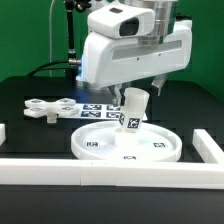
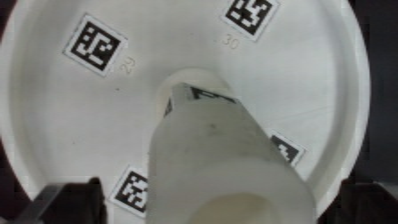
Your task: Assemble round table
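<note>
leg (image 1: 133, 110) hangs tilted over the round disc (image 1: 95, 150); pincer (image 1: 135, 93) grips its upper end; base (image 1: 45, 108) lies apart

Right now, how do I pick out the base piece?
Find the large white rimmed plastic disc in front. Beyond it, toward the exterior view's left, lies the flat white plastic base on the black tabletop: the only cross-shaped, lobed piece.

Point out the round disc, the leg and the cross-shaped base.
Round disc (image 1: 112, 140): exterior view, bare floor inside the rim.
Leg (image 1: 134, 105): exterior view, upper side wall.
Cross-shaped base (image 1: 47, 108): exterior view, central hub.
</note>
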Controlling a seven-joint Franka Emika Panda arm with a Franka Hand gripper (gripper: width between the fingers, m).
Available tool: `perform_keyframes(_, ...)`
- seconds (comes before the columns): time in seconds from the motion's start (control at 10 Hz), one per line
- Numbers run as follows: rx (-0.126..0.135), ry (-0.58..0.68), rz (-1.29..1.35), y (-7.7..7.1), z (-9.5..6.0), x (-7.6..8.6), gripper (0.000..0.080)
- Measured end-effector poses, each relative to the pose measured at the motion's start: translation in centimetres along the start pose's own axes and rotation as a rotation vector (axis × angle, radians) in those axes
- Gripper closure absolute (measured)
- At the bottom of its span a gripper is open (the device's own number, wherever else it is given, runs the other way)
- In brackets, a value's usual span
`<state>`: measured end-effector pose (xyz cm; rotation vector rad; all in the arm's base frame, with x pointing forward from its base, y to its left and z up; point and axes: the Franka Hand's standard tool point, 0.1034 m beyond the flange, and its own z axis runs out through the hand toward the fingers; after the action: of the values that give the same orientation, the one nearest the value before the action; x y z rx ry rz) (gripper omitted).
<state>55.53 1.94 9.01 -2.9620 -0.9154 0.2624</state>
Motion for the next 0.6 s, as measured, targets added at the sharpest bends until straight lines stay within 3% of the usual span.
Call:
perform_keyframes(0.4, -0.003, 0.007, -0.035, 0.46, 0.14, -0.09, 0.0192)
perform_keyframes(0.5, -0.003, 0.007, -0.035, 0.43, 0.13, -0.07, 0.036)
perform_keyframes(0.6, -0.003, 0.007, -0.035, 0.44, 0.13, -0.07, 0.0393)
